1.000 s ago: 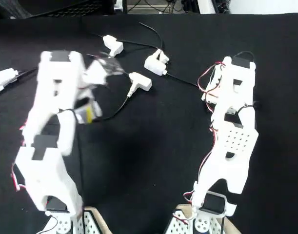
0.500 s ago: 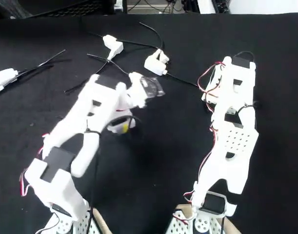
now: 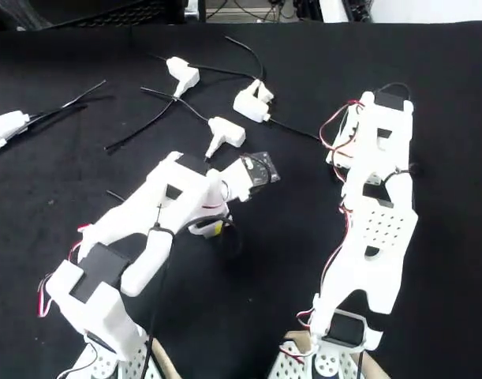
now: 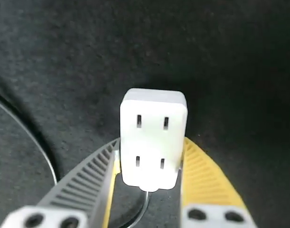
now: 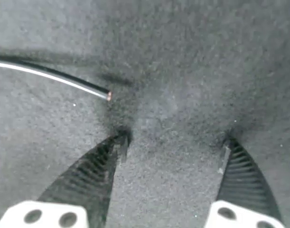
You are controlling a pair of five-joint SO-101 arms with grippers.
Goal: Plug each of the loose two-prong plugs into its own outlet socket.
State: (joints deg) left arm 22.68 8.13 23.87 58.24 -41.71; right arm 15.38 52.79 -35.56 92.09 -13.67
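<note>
Your left arm stretches low toward the high view's centre, its left gripper [image 3: 255,170] pinching a white outlet socket [image 4: 153,135] by the sides, with the socket's cord mostly hidden between the fingers. The right arm sits folded at right, with the right gripper [image 5: 171,142] spread above the black cloth [image 5: 192,57]. A loose plug [image 3: 226,132] lies at upper centre.

White connector [image 3: 4,126] half off the high view's edge; black cable [image 5: 50,76] off the right wrist view's

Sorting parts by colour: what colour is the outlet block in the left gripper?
The outlet block is white, clearest in left wrist view.
</note>
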